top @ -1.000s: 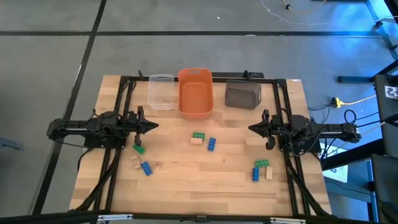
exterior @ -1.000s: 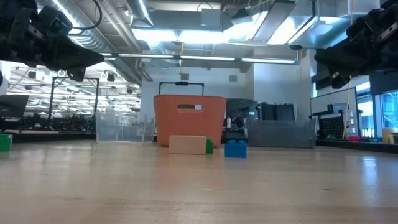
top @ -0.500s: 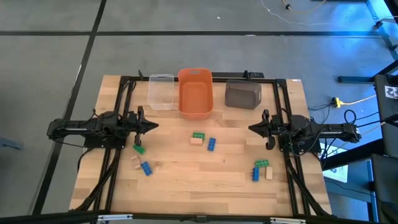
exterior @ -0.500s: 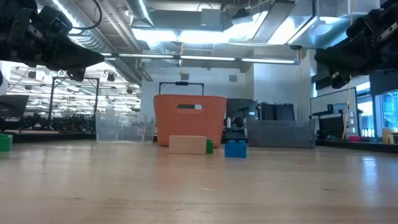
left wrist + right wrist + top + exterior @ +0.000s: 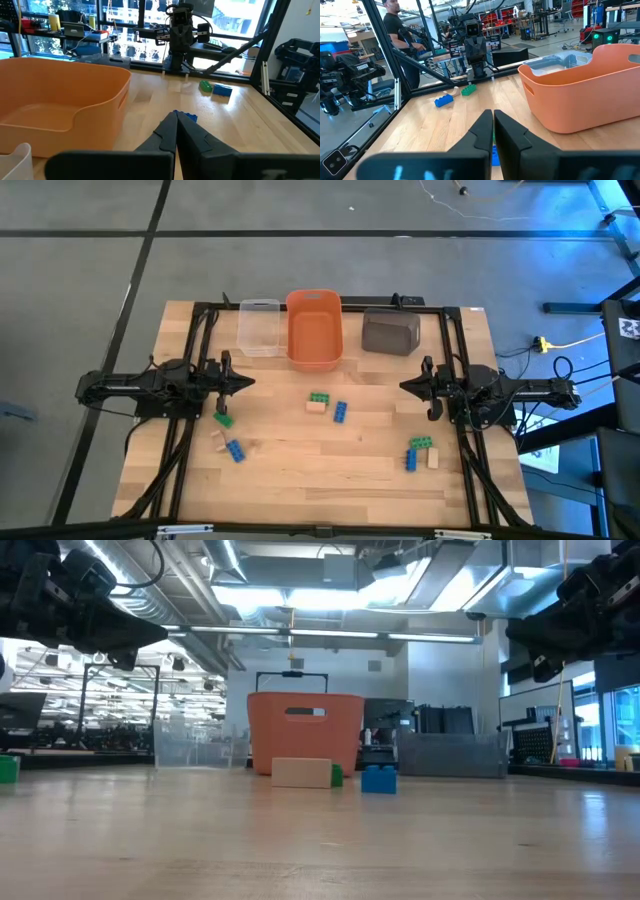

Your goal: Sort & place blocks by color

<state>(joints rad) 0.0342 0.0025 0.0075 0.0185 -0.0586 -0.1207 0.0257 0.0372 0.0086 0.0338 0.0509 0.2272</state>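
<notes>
Small studded blocks lie flat on the wooden table in three clusters. At the left are a green block [image 5: 223,419], a tan one [image 5: 217,438] and a blue one [image 5: 234,450]. In the middle are green [image 5: 319,397], tan [image 5: 316,407] and blue [image 5: 340,411]. At the right are green [image 5: 421,443], blue [image 5: 411,459] and tan [image 5: 433,459]. My left gripper [image 5: 250,382] hovers shut at the left side, pointing level toward the middle. My right gripper [image 5: 403,385] hovers shut at the right side, facing it. Neither touches anything.
A clear bin [image 5: 259,326], an orange bin [image 5: 314,328] and a grey bin [image 5: 390,332] stand in a row along the table's far edge. Black frame rails [image 5: 196,350] run along the table's sides. A person [image 5: 395,25] stands beyond the table.
</notes>
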